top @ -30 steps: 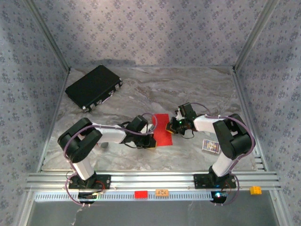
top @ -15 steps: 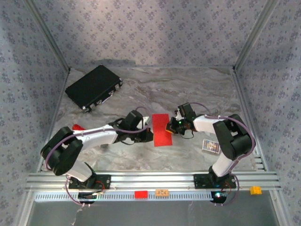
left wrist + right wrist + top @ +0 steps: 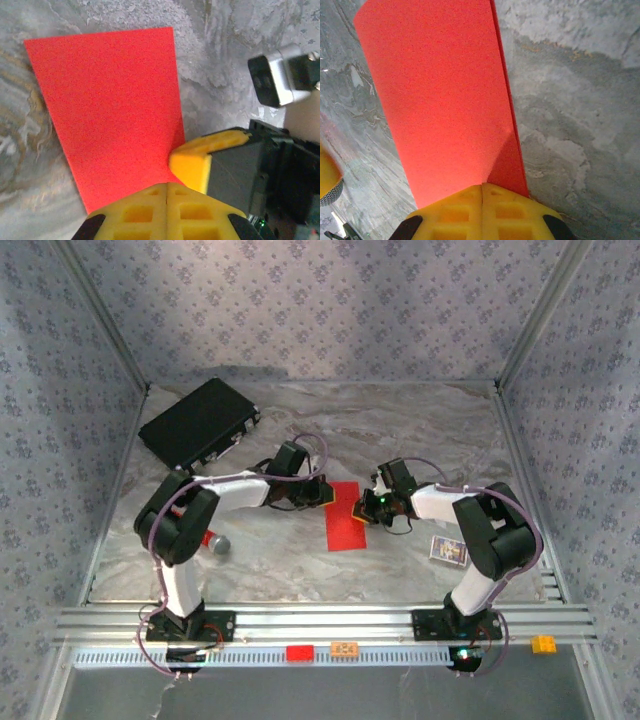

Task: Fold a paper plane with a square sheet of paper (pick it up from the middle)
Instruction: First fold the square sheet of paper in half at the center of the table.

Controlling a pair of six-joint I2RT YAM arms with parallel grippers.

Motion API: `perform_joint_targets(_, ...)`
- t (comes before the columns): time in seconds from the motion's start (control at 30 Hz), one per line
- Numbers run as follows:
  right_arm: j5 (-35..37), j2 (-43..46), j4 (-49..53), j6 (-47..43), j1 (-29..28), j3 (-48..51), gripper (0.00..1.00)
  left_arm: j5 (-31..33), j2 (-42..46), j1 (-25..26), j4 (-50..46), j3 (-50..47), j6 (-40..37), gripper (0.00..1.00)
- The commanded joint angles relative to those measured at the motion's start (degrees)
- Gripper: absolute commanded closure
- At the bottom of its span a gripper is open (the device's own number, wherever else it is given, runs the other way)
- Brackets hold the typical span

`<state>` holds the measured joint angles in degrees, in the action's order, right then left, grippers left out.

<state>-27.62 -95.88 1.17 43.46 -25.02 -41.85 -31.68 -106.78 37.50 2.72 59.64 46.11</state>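
Observation:
The square sheet of paper (image 3: 344,517) lies folded into a long red rectangle on the marble table (image 3: 420,430). My right gripper (image 3: 362,510) is at its right edge. In the right wrist view that gripper (image 3: 482,186) is shut on the paper (image 3: 440,90), whose layers rise in a crease into the jaws. My left gripper (image 3: 320,496) sits at the sheet's upper left corner. In the left wrist view it (image 3: 166,186) is shut with its tips over the flat paper's (image 3: 110,100) near edge. A yellow finger of the right gripper (image 3: 200,162) stands just beside it.
A black case (image 3: 198,425) lies at the back left. A small grey round object (image 3: 218,542) sits by the left arm, and a small printed card (image 3: 448,551) by the right arm. Red (image 3: 299,652), orange (image 3: 344,648) and yellow (image 3: 543,643) blocks rest on the front rail.
My left arm has swung from the paper's near left corner up to its far left corner. The right gripper has held still on the right edge. The paper has kept its shape and length.

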Motion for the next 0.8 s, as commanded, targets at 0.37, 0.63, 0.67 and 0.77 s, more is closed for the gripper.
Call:
perform_joint_targets(0.37,4.9,-1.9,8.8,-1.4,-0.4,2.0,1.0,1.9,-6.8,-1.9,-4.3,1.4,-1.3,0.96)
perform_joint_targets(0.63,4.9,-1.8,9.1,-1.7,-0.3,1.8,1.0,0.1,-5.1,-2.2,-7.0,7.5,-1.6,0.94)
perform_joint_targets(0.67,4.9,-1.9,9.1,-1.6,-0.3,1.8,1.0,0.0,-5.6,-2.2,-7.4,8.4,-1.8,0.93)
perform_joint_targets(0.77,4.8,-1.8,9.1,-1.7,-0.3,1.6,1.0,-0.2,-7.5,-2.4,-7.7,10.3,-1.7,0.93)
